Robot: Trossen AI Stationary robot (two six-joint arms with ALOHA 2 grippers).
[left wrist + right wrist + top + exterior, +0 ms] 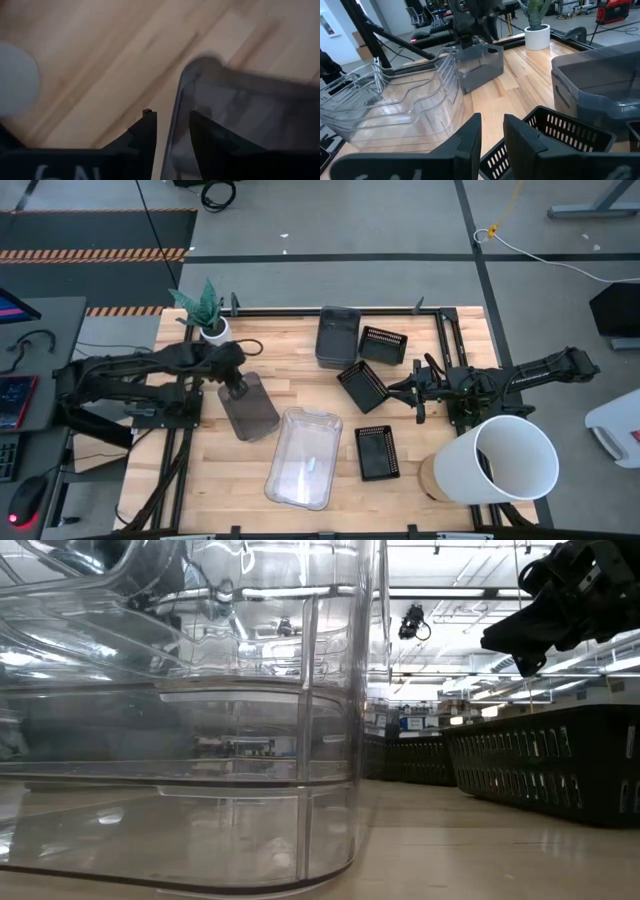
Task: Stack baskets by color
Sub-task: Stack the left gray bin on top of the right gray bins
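Observation:
My left gripper (235, 385) points down at the far end of a smoky grey basket (252, 415) that lies on the table left of centre. Its fingers (147, 137) stand on either side of that basket's end wall with a small gap. Nested clear baskets (305, 457) lie at the near middle. Another grey basket (337, 335) sits at the far middle. Three black slatted baskets (383, 345), (362, 385), (377, 452) lie right of centre. My right gripper (398, 392) hovers level over the middle black basket (570, 132), narrowly open and holding nothing. My left gripper straddles the grey basket's end wall (176, 125) near a corner, one finger inside and one outside, coming from above. A strip of table shows between the outer finger and the wall. I cannot tell whether the inner finger touches the wall.
A big white bucket (510, 460) stands upright at the near right. A small white plant pot (212, 328) stands at the far left, close to my left arm. Bare wood shows between the grey baskets and along the near left.

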